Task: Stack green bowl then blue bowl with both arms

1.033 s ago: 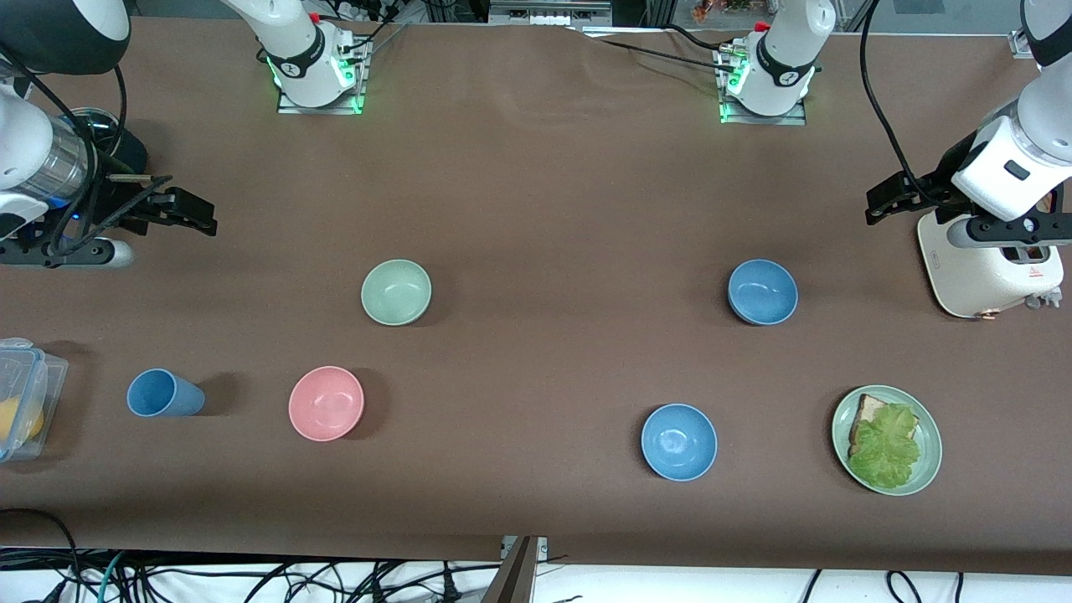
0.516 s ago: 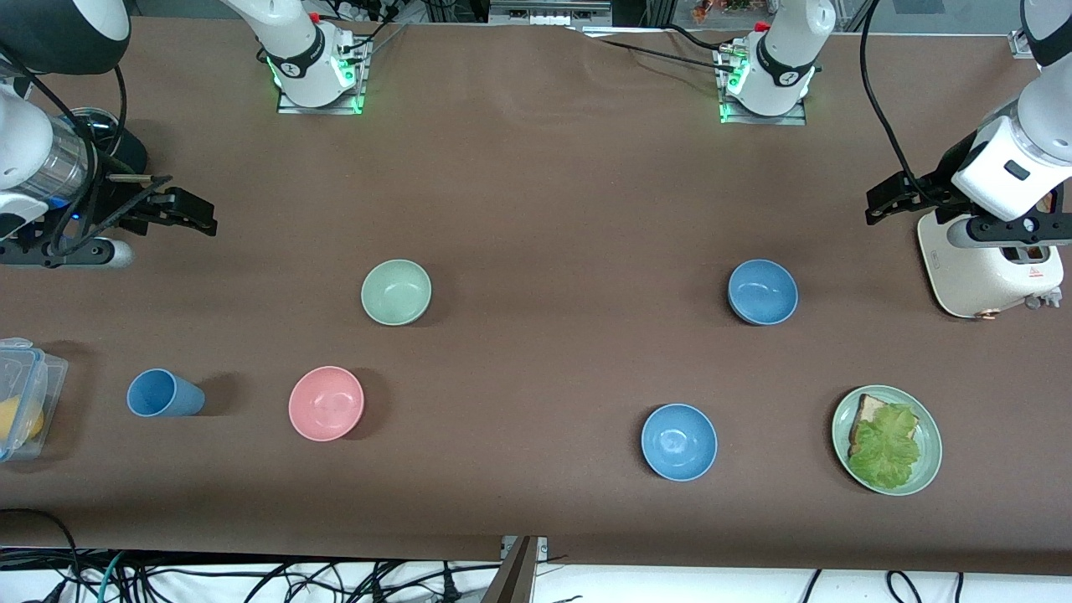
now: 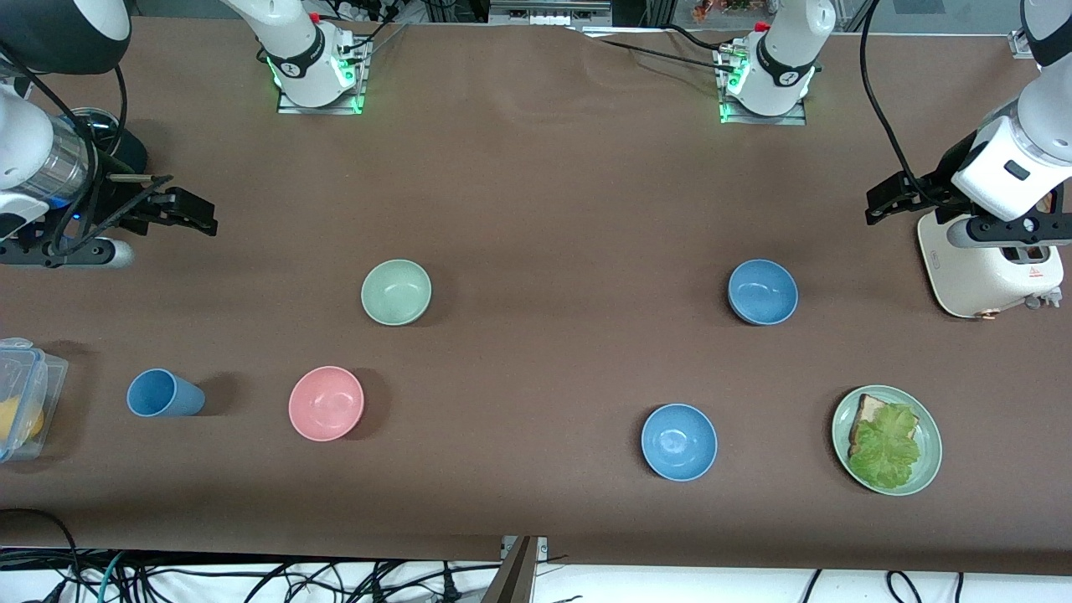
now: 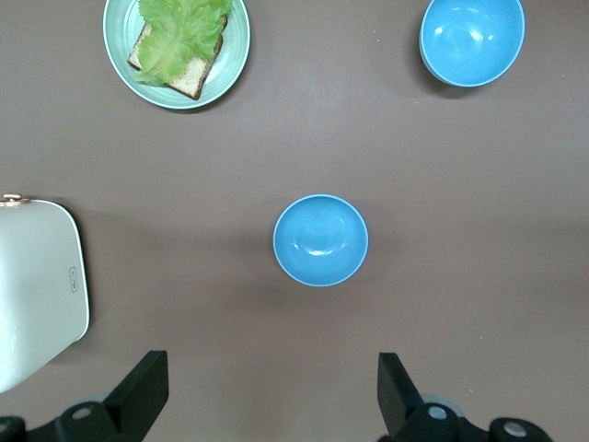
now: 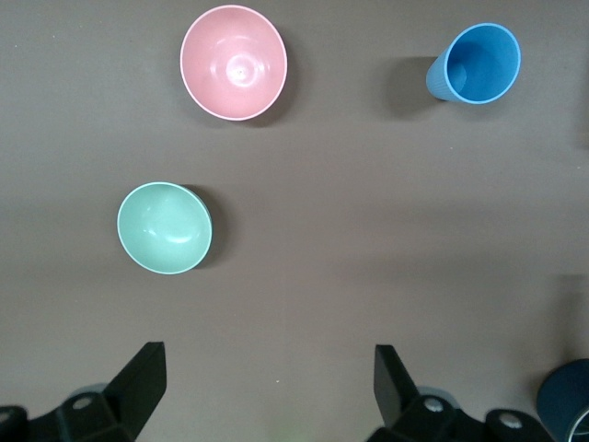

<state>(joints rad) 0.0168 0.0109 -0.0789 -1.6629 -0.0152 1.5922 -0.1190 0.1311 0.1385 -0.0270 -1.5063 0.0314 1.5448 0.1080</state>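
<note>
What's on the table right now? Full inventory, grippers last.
green bowl: 1, pale green, toward the right arm's end
pink bowl: 1, pink, nearer the camera than the green bowl
blue cup: 1, blue, beside the pink bowl
blue bowl: 1, dusky blue, toward the left arm's end
sky-blue bowl: 1, brighter blue, nearer the camera
green plate: 1, bread and lettuce on it
toaster: 1, white
plastic box: 1, clear, table edge
left gripper: open, by the toaster, waiting
right gripper: open, waiting

Pink bowl [image 3: 326, 403], blue cup [image 3: 163, 394], clear lidded box [image 3: 25, 398] on brown tabletop [image 3: 544, 184]; brighter blue bowl [image 3: 678, 441], green plate [image 3: 930, 456] bearing bread, lettuce; white toaster [image 3: 980, 276].
</note>
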